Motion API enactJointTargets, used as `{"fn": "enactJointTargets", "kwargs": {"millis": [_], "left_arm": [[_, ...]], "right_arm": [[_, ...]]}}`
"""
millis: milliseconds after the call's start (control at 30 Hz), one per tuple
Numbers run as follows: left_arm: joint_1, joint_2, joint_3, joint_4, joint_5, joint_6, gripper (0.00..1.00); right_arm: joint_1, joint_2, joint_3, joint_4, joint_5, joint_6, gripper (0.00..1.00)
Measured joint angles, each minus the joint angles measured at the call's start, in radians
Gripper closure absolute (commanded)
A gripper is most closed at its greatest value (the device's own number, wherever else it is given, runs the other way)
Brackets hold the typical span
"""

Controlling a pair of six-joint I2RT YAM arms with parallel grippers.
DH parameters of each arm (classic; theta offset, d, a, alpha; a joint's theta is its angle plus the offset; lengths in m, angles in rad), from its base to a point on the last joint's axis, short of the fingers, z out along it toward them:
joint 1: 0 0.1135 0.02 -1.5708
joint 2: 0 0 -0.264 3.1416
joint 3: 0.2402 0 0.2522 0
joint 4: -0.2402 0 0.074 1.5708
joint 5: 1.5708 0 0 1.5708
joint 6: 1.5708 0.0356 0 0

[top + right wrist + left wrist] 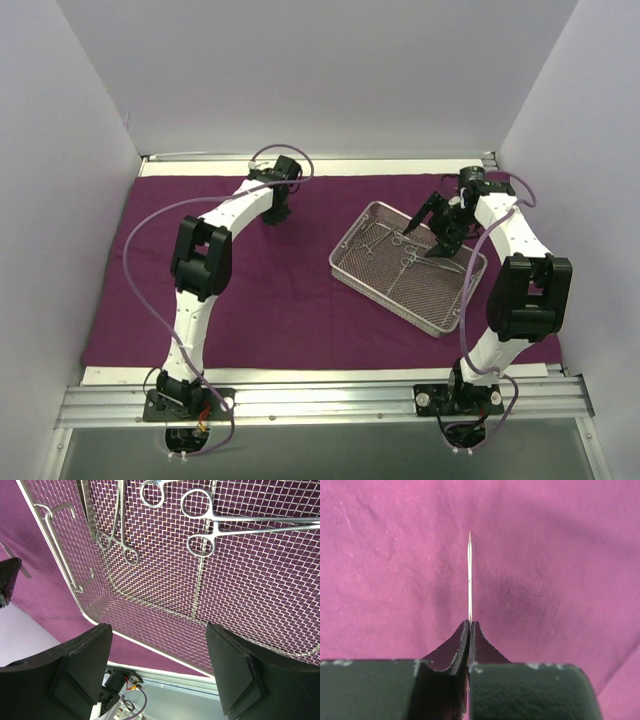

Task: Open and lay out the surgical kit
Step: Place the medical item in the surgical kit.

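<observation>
Spread flat over the worktop [300,375]: purple cloth [280,300], with the mesh tray [415,295] set on its right half and forceps [215,525] lying loose inside. Hanging released just above them: right claw [157,665]. Clenched on a thin silver tool [469,575] over the far cloth: left claw [470,625]. Probably light, stiff, slippery steel, so best pinched across the shanks near the rings, never at the fine tips. Likely to snag or skate on the mesh.
</observation>
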Motion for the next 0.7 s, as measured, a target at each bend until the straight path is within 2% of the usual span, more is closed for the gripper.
{"fn": "enactJointTargets", "kwargs": {"millis": [167, 367, 500, 700], "left_arm": [[0.004, 0.087, 0.123, -0.079, -0.029, -0.067, 0.98], [0.006, 0.107, 0.14, -0.095, -0.037, -0.11, 0.98], [0.006, 0.107, 0.13, -0.092, -0.027, -0.125, 0.77], [0.011, 0.101, 0.085, -0.069, 0.008, -0.14, 0.63]], "right_arm": [[0.0, 0.0, -0.002, 0.0, 0.0, -0.002, 0.24], [0.0, -0.002, -0.005, 0.0, 0.0, -0.008, 0.24], [0.0, -0.002, -0.018, -0.001, 0.0, -0.012, 0.24], [0.0, -0.002, -0.019, 0.0, 0.0, -0.017, 0.24]]}}
